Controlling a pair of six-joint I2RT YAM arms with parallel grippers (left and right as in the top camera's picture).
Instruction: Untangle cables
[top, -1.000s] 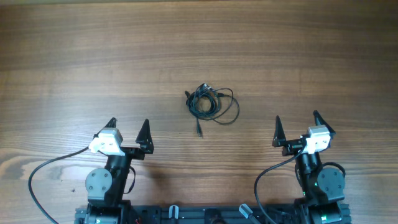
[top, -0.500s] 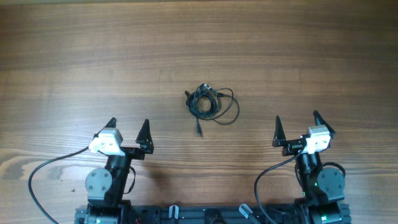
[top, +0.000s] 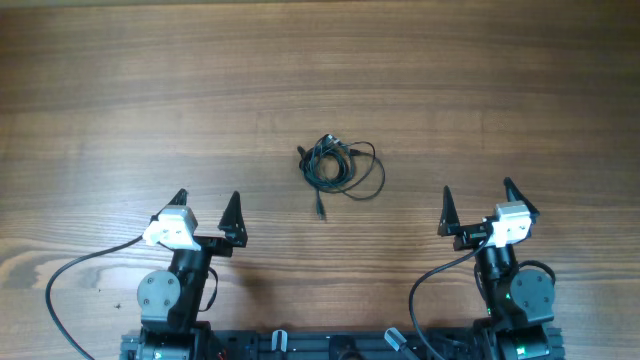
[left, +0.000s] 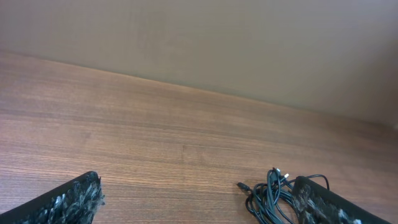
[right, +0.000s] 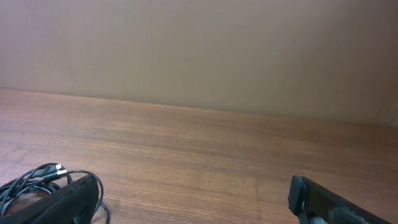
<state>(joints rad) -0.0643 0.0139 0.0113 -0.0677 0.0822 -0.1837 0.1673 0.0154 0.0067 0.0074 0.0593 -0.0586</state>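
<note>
The cables lie as a small bunch of thin black wires with loose loops and one plug end trailing toward me, at the table's middle. They also show in the left wrist view at the lower right and in the right wrist view at the lower left. My left gripper is open and empty, near the front edge, left of the cables. My right gripper is open and empty, near the front edge, right of the cables. Neither touches the cables.
The wooden table stretches bare behind and beside the bunch. Thick black arm cables loop near both arm bases at the front edge. A plain beige wall stands beyond the table's far edge.
</note>
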